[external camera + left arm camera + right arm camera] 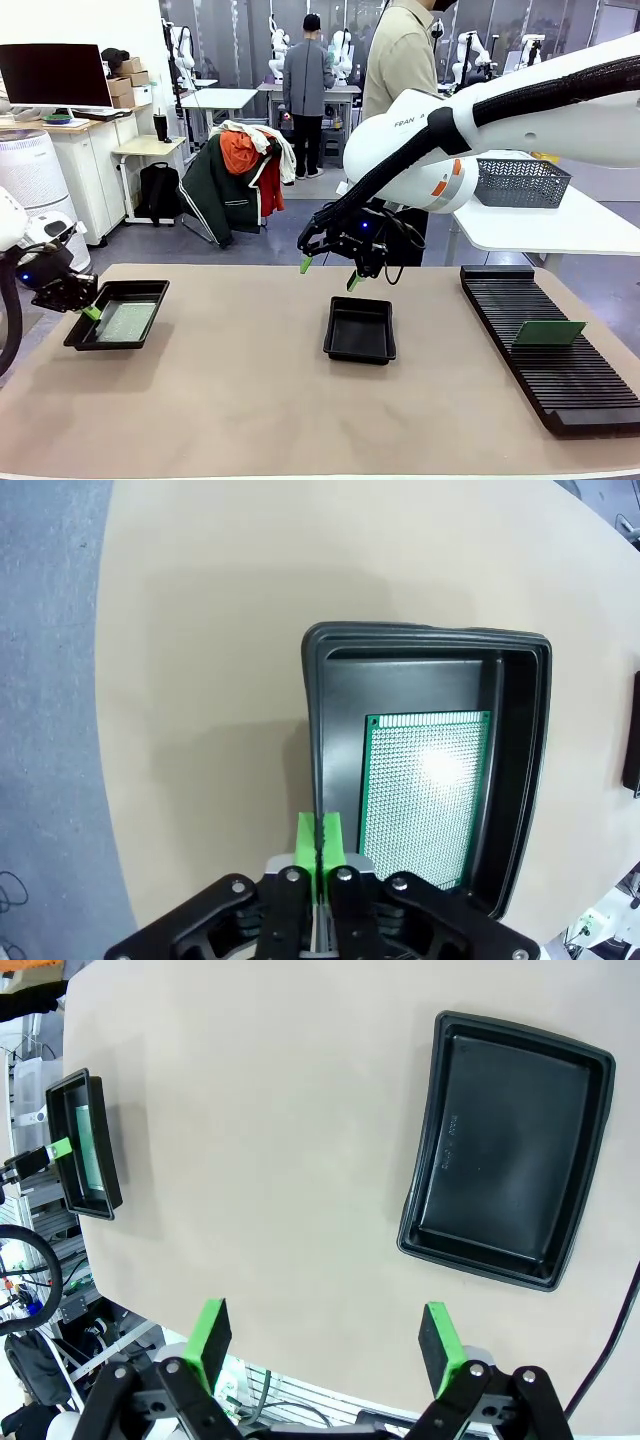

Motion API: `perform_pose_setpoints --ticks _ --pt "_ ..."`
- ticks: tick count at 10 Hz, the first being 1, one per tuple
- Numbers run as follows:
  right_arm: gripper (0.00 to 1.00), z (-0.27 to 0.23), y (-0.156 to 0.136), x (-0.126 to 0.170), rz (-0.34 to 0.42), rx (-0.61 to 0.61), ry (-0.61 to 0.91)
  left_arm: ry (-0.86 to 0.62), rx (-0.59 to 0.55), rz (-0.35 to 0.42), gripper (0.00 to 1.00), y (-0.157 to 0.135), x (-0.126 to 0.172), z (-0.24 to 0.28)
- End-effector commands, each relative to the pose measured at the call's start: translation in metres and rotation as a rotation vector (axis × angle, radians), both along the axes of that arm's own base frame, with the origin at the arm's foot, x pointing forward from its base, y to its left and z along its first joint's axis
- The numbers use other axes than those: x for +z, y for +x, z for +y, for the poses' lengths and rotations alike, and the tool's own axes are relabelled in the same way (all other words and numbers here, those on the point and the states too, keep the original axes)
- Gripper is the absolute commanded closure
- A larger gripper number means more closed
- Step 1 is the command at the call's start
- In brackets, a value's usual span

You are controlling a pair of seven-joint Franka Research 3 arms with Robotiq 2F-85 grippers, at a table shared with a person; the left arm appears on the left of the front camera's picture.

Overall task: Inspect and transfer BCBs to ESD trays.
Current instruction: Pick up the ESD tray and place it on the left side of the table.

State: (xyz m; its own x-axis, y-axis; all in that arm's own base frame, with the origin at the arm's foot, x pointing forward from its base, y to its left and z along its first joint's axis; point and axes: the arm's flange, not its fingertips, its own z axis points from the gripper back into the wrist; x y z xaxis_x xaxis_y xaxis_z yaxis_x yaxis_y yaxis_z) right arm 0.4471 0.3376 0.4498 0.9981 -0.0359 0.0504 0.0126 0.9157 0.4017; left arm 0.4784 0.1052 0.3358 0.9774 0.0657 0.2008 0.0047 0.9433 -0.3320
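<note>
Boards, two in sight.

1. First board (125, 322): lies flat on the floor of the left tray (110, 346), lower left of the front view. It fits inside the rim, speckled face up. Judged transferred.
2. Second board (548, 333): stands tilted in the rack (560, 390), lower right of the front view, well apart from both trays. Judged not yet moved.
3. Middle tray (360, 335): sits at the centre of the table (250, 410) with a bare black floor and no board in it. Probably the destination for the second board.
4. Left gripper (320, 840): pads closed on the rim of the left tray beside the first board.
5. Right gripper (328, 272): fingers spread wide and empty, hanging above the far edge of the middle tray, apart from it.

Status: about half done on the visible count, one board placed and one waiting. What is left is to fetch the rack board, inspect it and set it in the middle tray. Whether the placed board was inspected cannot be told.
</note>
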Motion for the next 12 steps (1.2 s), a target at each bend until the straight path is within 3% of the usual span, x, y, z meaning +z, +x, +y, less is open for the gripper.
perform_pose_setpoints --ticks 1,6,7,12 --pt "0.00 0.002 0.001 0.000 -0.002 -0.014 -0.015 0.012 -0.014 -0.012 1.00 0.005 -0.013 0.010" --pt "0.00 0.002 0.001 0.000 -0.002 -0.014 -0.015 -0.005 -0.001 -0.020 1.00 0.008 -0.036 0.008" --pt "0.00 0.002 0.001 0.000 -0.002 -0.014 -0.015 0.024 0.005 0.024 1.00 0.006 -0.027 0.005" --pt "0.00 0.002 0.001 0.000 -0.002 -0.014 -0.015 0.024 0.005 0.024 1.00 0.006 -0.027 0.005"
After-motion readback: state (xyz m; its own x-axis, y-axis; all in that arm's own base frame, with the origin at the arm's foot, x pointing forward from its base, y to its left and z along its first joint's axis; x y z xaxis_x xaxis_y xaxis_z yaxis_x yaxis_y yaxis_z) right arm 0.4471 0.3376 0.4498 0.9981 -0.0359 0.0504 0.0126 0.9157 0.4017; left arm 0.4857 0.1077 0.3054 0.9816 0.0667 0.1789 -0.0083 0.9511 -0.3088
